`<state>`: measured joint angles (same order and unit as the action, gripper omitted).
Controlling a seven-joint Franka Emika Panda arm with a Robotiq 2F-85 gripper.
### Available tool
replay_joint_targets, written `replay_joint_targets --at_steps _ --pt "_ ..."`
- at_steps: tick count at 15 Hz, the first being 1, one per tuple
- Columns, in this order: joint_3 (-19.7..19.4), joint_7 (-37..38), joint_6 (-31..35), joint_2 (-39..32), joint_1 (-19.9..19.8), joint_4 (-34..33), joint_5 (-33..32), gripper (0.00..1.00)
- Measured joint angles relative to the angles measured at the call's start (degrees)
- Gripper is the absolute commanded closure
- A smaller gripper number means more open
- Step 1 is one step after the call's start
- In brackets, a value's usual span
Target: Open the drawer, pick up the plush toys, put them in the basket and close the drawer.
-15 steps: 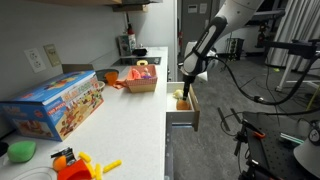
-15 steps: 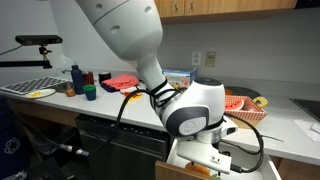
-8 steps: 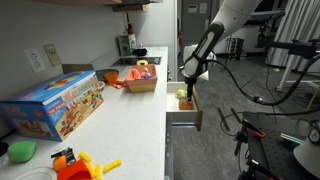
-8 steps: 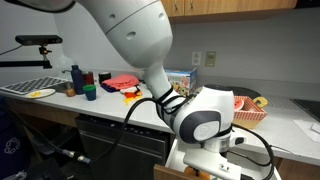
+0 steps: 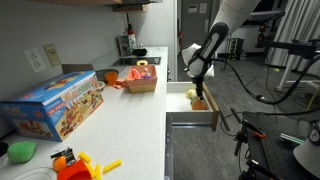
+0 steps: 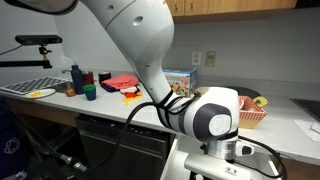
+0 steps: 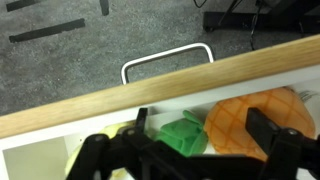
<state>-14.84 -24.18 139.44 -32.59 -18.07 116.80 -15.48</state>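
The drawer [image 5: 212, 117] stands pulled out from the counter's side, wooden front outward. In the wrist view its wooden edge [image 7: 150, 88] crosses the frame, with a white handle loop [image 7: 168, 57] beyond it. Inside lie an orange-brown plush toy [image 7: 250, 122] with a green part [image 7: 185, 135] and a pale yellow plush toy [image 7: 78, 152], which also shows in an exterior view [image 5: 191, 94]. My gripper [image 7: 200, 135] is open, fingers down inside the drawer on either side of the green part and the orange toy's near end; it also shows in one exterior view [image 5: 200, 88] [image 6: 226, 166]. The tan-brown basket [image 5: 141, 80] sits far back on the counter.
A big blue toy box [image 5: 58, 103] lies on the counter, with an orange and yellow plastic toy [image 5: 78, 165] and a green object [image 5: 22, 151] nearer. A dark tray [image 6: 120, 81], cups and bottles [image 6: 78, 75] stand on the counter. Open floor lies beyond the drawer.
The drawer has slid further out of the cabinet, and my gripper has moved outward with it. The plush toys inside have moved outward too.
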Motion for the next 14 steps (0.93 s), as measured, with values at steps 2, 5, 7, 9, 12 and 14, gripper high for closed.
replay_joint_targets --at_steps 2,5,7,9,12,14 --pt "0.4 -0.13 -0.16 0.65 -0.26 0.04 0.26 0.0" --pt "3.62 -1.14 -0.11 2.65 -1.4 0.38 3.6 0.0" --pt "5.63 -1.51 -0.83 3.31 -1.6 0.38 6.13 0.0" --pt "6.68 -1.26 -0.91 2.97 -1.57 0.32 6.77 0.0" --pt "6.7 -0.77 -0.23 0.97 -1.56 -0.31 6.77 0.0" --pt "6.43 -0.24 -0.01 -0.74 -1.58 -1.05 6.77 0.0"
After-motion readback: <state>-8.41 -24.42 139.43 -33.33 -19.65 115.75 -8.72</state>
